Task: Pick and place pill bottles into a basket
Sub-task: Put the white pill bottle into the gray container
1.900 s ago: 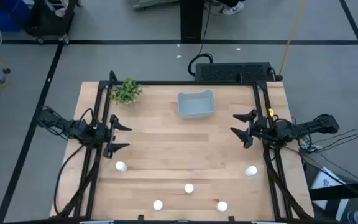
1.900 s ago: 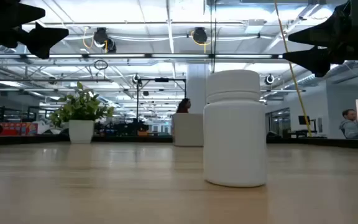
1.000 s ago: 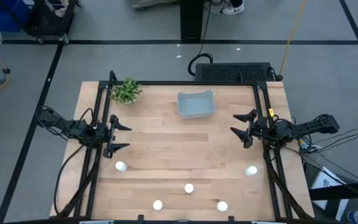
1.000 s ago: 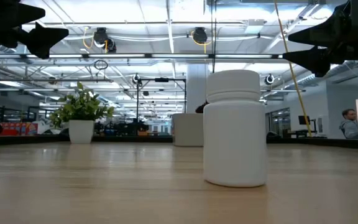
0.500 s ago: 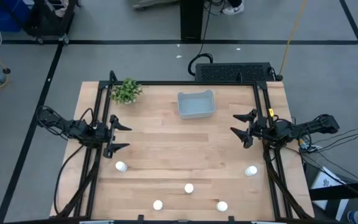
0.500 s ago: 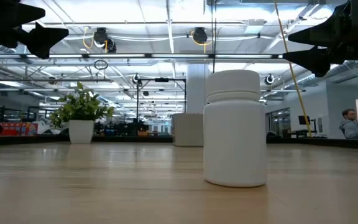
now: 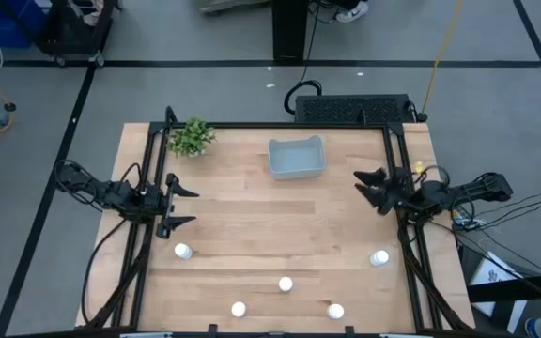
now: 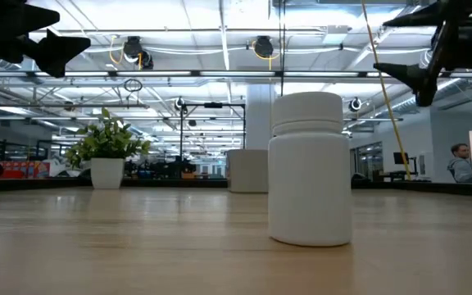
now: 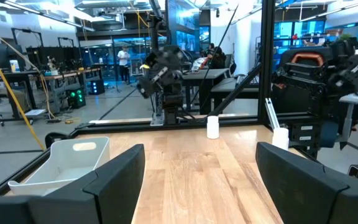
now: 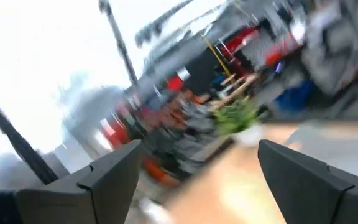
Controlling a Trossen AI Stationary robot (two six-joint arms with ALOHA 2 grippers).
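The pill bottles stand on the near half of the wooden table (image 7: 252,225), five white dots from above: one near the left edge (image 7: 183,251), one near the right edge (image 7: 379,257), one in the middle (image 7: 285,284) and two nearest the front (image 7: 239,308) (image 7: 335,311). The basket (image 7: 296,158) sits at the far side, nothing in it, with a small green plant (image 7: 192,137) off in the far left corner.

The left gripper (image 7: 182,205) hangs at the left edge, fingers spread wide, holding and touching nothing. The right gripper (image 7: 368,186) hangs at the right edge, fingers also apart and bare.

The low view shows one bottle (image 8: 310,170) huge in front, standing upright, both grippers high above the table. The left wrist view shows the basket (image 9: 64,165) and two bottles (image 9: 212,126) (image 9: 280,137) across the table. The right wrist view is smeared with blur.

Against half a second ago, the right gripper has rolled and shifted slightly; the left arm, bottles and basket are unchanged.
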